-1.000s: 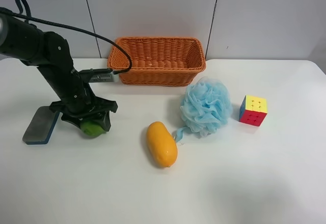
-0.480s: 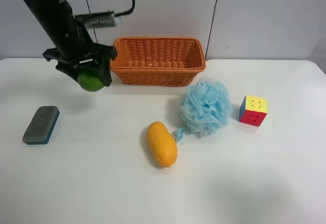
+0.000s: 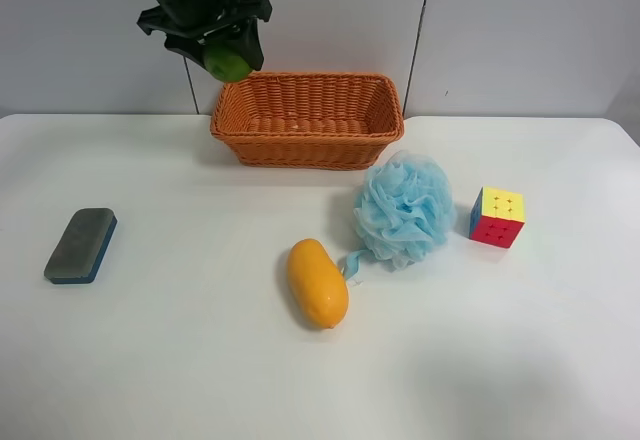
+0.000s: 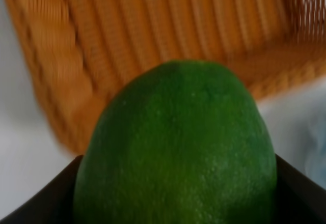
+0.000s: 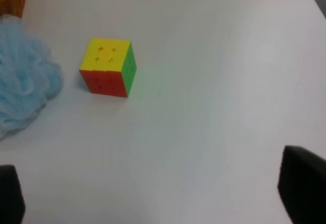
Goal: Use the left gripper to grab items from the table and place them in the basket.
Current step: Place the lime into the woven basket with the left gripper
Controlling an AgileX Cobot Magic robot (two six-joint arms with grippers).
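Left gripper [image 3: 222, 45] hanging up high, squeezing the green fruit [image 3: 229, 62] tight, hovering over the corner rim of the basket [image 3: 300, 150], right gripper [image 5: 156, 186] gaping wide.

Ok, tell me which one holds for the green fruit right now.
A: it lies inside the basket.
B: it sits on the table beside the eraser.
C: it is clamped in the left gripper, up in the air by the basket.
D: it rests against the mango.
C: the green fruit sits between the fingers of the left gripper, raised off the table at one end of the basket.
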